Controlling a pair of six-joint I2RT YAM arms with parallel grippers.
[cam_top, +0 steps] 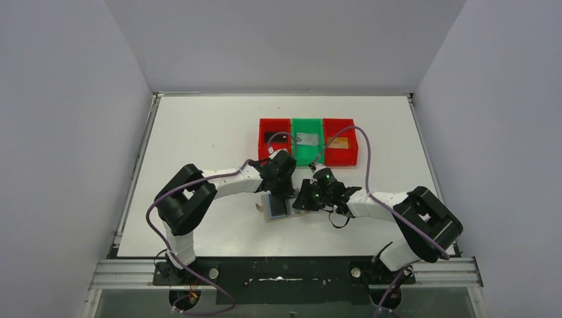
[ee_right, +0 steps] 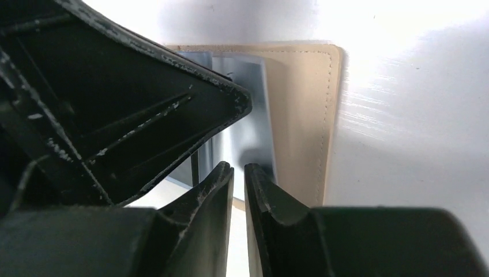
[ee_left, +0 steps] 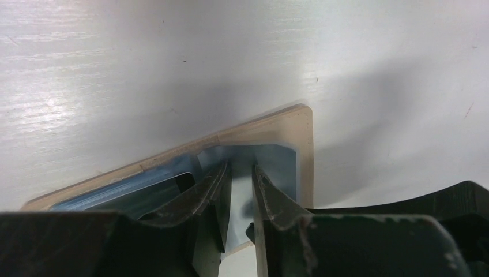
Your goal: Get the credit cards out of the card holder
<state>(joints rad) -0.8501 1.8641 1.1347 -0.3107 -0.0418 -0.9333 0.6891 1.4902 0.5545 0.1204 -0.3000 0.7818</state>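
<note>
Two claws meet over the card holder (cam_top: 276, 207), which lies open and flat on the desk (cam_top: 199, 132), near the row of three bins and on my side of it. My left claw (ee_left: 241, 168) is down over the holder's glossy pale blue lining. Its fingers (ee_left: 214, 180) are drawn narrow, with only a slim strip of that lining showing between them. I cannot tell whether they pinch anything or merely press.

My right claw (ee_right: 239, 167) sits at the holder's right side, its tips just beside the left claw. Its fingers are almost together, with a hairline gap, and I cannot tell whether a card edge is caught in it. From the right wrist I see the holder's tan stitched border running along the right of the blue-grey panel, and the left claw's black body fills the upper left.

A small tan tab (cam_top: 259, 207) sticks out at the holder's left edge. A black card (cam_top: 274, 137) lies in the left red bin (cam_top: 263, 142), a silver-grey card (cam_top: 307, 138) in the green bin (cam_top: 295, 151), and a gold-orange card (cam_top: 338, 142) in the right red bin (cam_top: 352, 156).
</note>
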